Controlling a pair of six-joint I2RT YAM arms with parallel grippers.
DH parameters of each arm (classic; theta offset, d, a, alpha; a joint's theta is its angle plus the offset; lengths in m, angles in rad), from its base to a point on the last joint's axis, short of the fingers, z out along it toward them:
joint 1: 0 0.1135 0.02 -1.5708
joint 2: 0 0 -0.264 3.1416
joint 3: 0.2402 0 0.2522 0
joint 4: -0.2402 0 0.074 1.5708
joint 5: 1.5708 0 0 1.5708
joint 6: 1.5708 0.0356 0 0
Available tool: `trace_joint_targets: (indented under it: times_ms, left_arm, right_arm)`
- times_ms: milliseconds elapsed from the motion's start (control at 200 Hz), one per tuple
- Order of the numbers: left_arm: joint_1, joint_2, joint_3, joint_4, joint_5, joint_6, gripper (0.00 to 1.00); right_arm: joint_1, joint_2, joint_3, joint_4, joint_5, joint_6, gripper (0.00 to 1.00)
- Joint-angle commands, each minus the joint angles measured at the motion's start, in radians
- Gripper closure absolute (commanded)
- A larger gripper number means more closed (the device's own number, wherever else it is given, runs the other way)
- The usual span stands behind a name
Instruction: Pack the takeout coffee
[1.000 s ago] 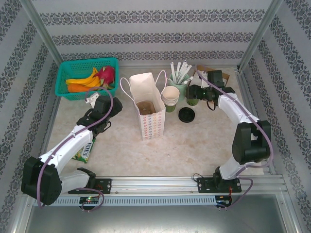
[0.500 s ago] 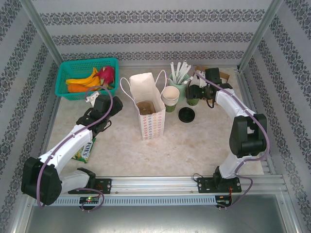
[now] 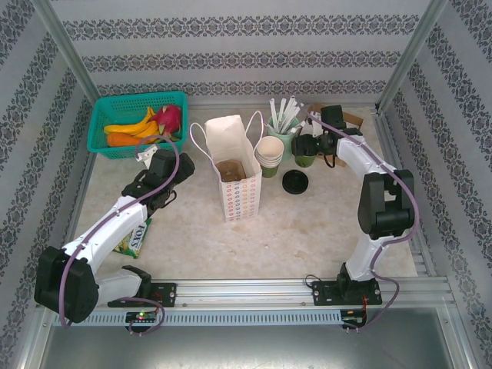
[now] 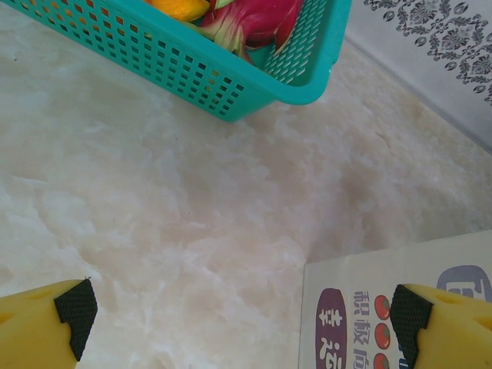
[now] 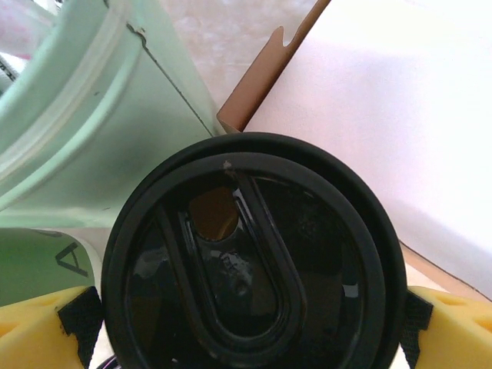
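Note:
The takeout coffee point(image 5: 254, 261) shows its round black lid with a sip hole, close up in the right wrist view. My right gripper point(image 5: 246, 323) is open, one pad on each side of the lid at its rim. From above, the cup's green base point(image 3: 306, 160) stands beside the mint straw holder point(image 3: 280, 137), with the right gripper point(image 3: 307, 146) over it. The white patterned paper bag point(image 3: 234, 173) stands open mid-table. My left gripper point(image 4: 242, 311) is open over bare table, holding nothing; from above, it point(image 3: 154, 163) hovers below the basket.
A teal basket point(image 3: 138, 123) of fruit sits back left. A stack of lidless cups point(image 3: 269, 154) and a loose black lid point(image 3: 295, 182) lie between the bag and the coffee. The paper bag's printed side stands by the left gripper. Brown card point(image 5: 269, 69) stands behind the cup.
The right arm's wrist has swung back and left, bringing its gripper closer over the coffee cup. The left arm and the cup have not moved.

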Motion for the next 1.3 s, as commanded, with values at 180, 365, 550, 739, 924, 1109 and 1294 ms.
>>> trace_joint_targets:
  times_ms: [180,365,550,739,924,1109,1294]
  left_arm:
    - [0.003,0.010,0.026,-0.025,0.013,0.015,0.00]
    - [0.003,0.008,0.028,-0.028,0.021,0.020,0.00]
    - [0.003,-0.006,0.024,-0.007,0.060,0.050,0.00]
    - [0.003,-0.050,-0.004,0.100,0.162,0.119,0.00]
    - [0.005,-0.066,0.008,0.126,0.244,0.192,0.00]
    - [0.017,-0.086,0.029,0.105,0.257,0.268,0.00]
    - [0.032,-0.110,0.087,0.080,0.219,0.235,0.00]
  right_arm:
    - [-0.007,0.022,0.041,-0.004,0.010,-0.002,0.07]
    - [-0.008,-0.005,0.019,-0.022,0.039,0.032,0.13]
    - [-0.010,-0.093,-0.077,0.002,0.090,0.097,0.15]
    - [-0.009,-0.224,-0.232,0.016,0.124,0.181,0.17]
    - [-0.009,-0.373,-0.396,0.005,0.121,0.256,0.16]
    - [0.000,-0.515,-0.525,-0.040,0.106,0.320,0.16]
    - [0.092,-0.634,-0.613,-0.053,0.058,0.341,0.16]
